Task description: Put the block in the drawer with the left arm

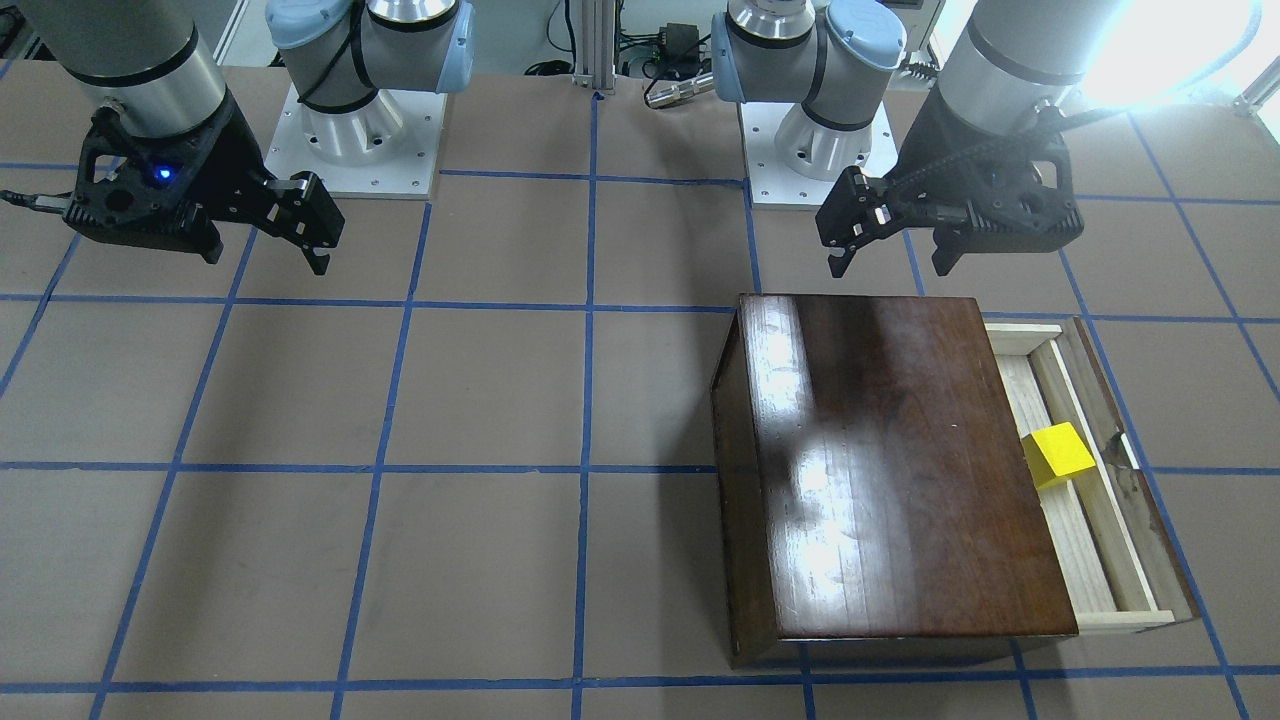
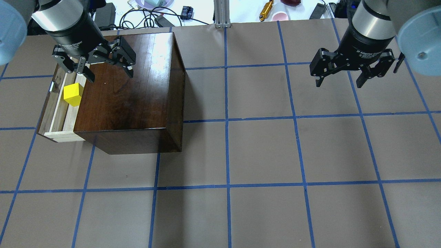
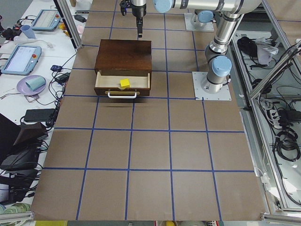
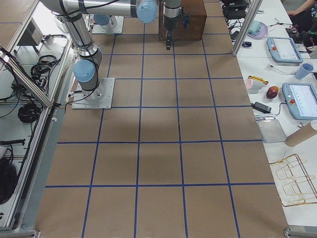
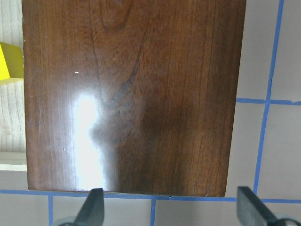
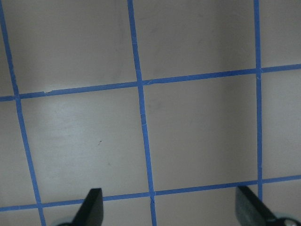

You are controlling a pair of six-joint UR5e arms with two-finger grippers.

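The yellow block (image 1: 1058, 455) lies inside the open drawer (image 1: 1078, 545), which is slid out of the dark-brown cabinet (image 1: 900, 470). The overhead view shows the block (image 2: 73, 93) near the middle of the drawer (image 2: 61, 115), tilted against the cabinet's (image 2: 131, 93) front edge. My left gripper (image 2: 110, 76) is open and empty, above the cabinet's top, on the robot's side of the block. In the left wrist view the left gripper (image 5: 171, 209) looks down on the cabinet top (image 5: 141, 94), with the block (image 5: 9, 61) at the left edge. My right gripper (image 2: 338, 84) is open and empty over bare table.
The table is brown with a grid of blue tape lines. The two arm bases (image 1: 355, 130) (image 1: 800, 150) stand at the robot's edge. Cables and small items (image 2: 144, 13) lie beyond the far edge. The drawer's handle (image 3: 122, 95) sticks out towards the table's left end.
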